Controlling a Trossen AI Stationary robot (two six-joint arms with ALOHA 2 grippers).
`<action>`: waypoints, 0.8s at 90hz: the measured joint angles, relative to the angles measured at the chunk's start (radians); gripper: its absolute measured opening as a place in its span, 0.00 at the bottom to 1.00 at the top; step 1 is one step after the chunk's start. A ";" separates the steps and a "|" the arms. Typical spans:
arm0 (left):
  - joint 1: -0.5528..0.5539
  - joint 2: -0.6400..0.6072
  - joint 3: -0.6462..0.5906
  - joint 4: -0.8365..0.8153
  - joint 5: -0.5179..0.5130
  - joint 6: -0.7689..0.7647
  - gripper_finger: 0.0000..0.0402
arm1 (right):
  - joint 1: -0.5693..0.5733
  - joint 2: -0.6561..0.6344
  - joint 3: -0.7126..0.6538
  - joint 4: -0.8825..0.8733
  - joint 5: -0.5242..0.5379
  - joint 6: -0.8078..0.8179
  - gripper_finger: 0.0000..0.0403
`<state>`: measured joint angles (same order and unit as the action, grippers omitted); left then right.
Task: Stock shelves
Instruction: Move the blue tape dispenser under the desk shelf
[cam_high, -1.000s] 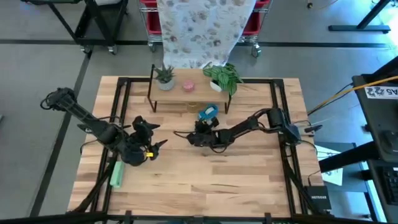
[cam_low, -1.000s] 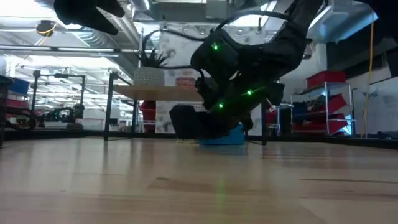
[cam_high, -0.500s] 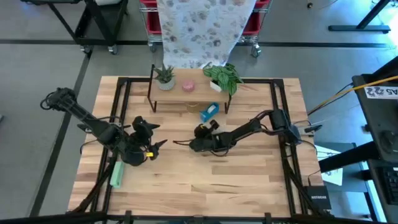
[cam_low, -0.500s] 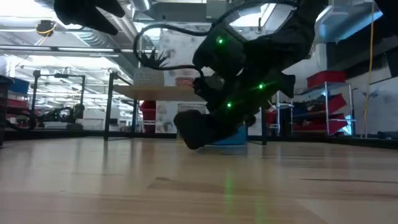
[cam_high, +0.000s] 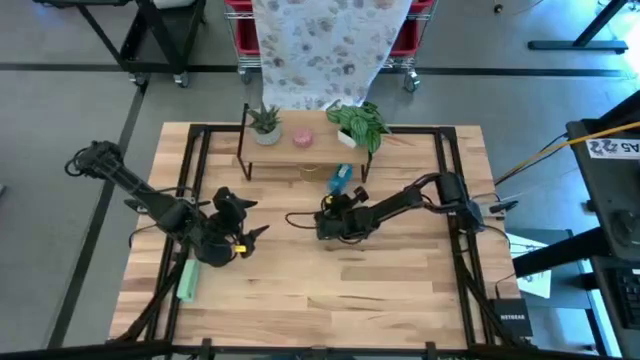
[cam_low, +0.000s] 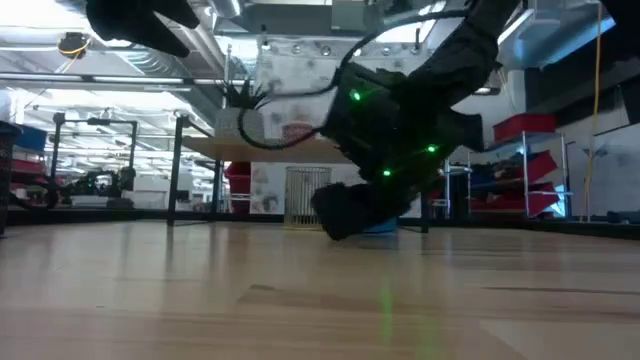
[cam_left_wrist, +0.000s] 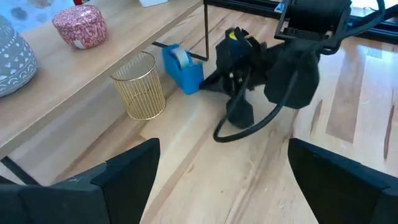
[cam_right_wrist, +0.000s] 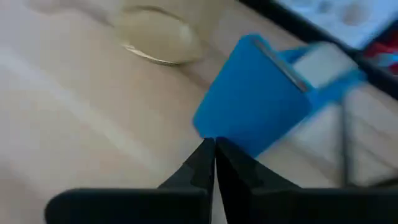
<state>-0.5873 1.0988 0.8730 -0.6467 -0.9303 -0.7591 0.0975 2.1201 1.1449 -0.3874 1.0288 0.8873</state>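
Right gripper (cam_right_wrist: 215, 163) pinched shut, empty, tip at blue dispenser (cam_right_wrist: 255, 102) under shelves (cam_high: 305, 148) — could shove it into gold cup (cam_left_wrist: 142, 86) w/ further push; left gripper (cam_left_wrist: 217, 180) wide open, idle.

The legible text includes "NETGEAR" on a black box (cam_high: 511, 322) beside the table.

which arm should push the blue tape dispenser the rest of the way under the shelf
Right. The right gripper, fingers shut, is right at the blue tape dispenser, which lies at the rack's front edge beside the gold wire cup. The left gripper hovers farther off, open, near the table's left side.
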 joint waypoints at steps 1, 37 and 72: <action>0.000 0.000 0.000 0.000 0.000 0.000 0.84 | 0.000 -0.002 -0.002 -0.023 0.006 0.017 0.00; 0.000 0.000 0.000 -0.003 0.000 0.000 0.84 | 0.078 -0.088 -0.003 -0.228 0.011 0.027 0.00; 0.000 0.000 0.000 0.000 0.007 0.000 0.84 | 0.266 -0.287 -0.178 -0.505 0.012 0.271 0.00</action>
<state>-0.5873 1.0988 0.8730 -0.6464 -0.9234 -0.7593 0.3634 1.8328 0.9672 -0.8919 1.0406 1.1579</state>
